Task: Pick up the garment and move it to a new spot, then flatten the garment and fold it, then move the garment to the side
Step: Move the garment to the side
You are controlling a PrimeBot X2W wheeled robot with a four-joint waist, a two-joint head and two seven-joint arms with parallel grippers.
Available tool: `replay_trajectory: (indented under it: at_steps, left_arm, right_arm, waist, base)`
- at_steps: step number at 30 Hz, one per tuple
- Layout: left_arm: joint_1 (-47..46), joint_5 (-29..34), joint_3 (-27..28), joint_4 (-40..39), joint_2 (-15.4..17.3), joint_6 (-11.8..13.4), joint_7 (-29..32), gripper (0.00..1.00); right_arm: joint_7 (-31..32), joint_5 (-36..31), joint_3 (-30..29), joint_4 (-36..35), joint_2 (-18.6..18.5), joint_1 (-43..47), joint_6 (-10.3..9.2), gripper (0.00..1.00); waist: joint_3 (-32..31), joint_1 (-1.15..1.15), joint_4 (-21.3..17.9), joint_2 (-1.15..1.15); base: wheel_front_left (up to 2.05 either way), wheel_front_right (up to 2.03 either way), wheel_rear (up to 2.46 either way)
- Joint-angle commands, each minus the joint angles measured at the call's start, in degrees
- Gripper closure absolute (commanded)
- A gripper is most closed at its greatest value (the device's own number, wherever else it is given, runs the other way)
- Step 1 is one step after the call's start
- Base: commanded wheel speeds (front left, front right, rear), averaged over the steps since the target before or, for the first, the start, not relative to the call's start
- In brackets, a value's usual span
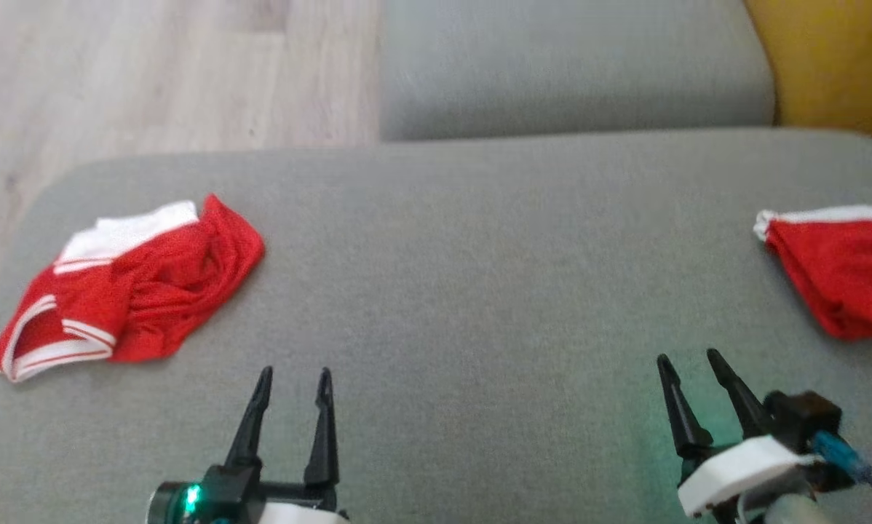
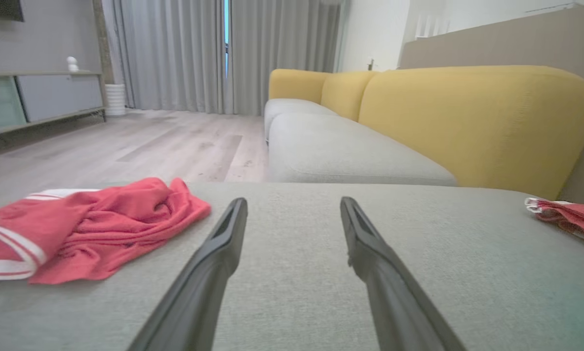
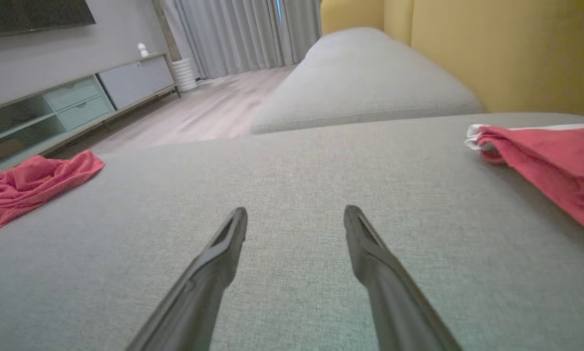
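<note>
A crumpled red garment [image 1: 130, 287] with white trim lies at the left of the grey sofa cushion [image 1: 480, 291]; it also appears in the left wrist view [image 2: 87, 229] and the right wrist view [image 3: 26, 187]. A second red garment [image 1: 843, 269] with a white band lies folded at the cushion's right edge, seen too as the folded garment [image 2: 572, 219] and the folded garment [image 3: 550, 165]. My left gripper [image 1: 294, 378] stands open near the front edge, to the right of the crumpled garment, nothing between its fingers. My right gripper [image 1: 687, 360] is open and empty, left of and nearer than the folded garment.
Another grey seat cushion [image 1: 574, 65] adjoins at the back, with the yellow sofa backrest [image 1: 836, 58] to the right. Wooden floor [image 1: 152, 73] lies beyond the cushion's left and back edges. A low cabinet [image 3: 77, 102] stands across the room.
</note>
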Motion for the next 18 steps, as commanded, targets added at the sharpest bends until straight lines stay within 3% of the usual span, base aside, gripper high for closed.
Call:
replay_trajectory:
  at_steps: [1, 9, 18]
  left_arm:
    - [-1.1, 1.0, 2.8, -1.7, 0.1, -0.1, -0.3, 0.00]
    - [4.7, 3.9, 6.1, -5.8, 0.1, -2.2, -0.3, 0.00]
    - [9.9, 5.7, 8.8, -5.6, 0.0, -4.5, -0.3, 0.00]
  right_arm:
    - [-1.5, 0.5, 0.8, -2.3, -0.3, -0.5, -0.05, 0.00]
    - [-2.5, -1.3, -6.5, -16.8, 3.5, 9.9, -0.05, 0.00]
    - [-2.5, -4.3, -8.3, -19.5, 4.8, 16.2, -0.05, 0.00]
  waist:
    - [-3.5, 0.03, 1.7, 0.00]
    - [-7.4, 0.03, 1.6, 0.00]
    - [-9.7, 0.03, 1.0, 0.00]
  base:
    - [0.00, 0.00, 0.00]
    - [0.00, 0.00, 0.00]
    - [0.00, 0.00, 0.00]
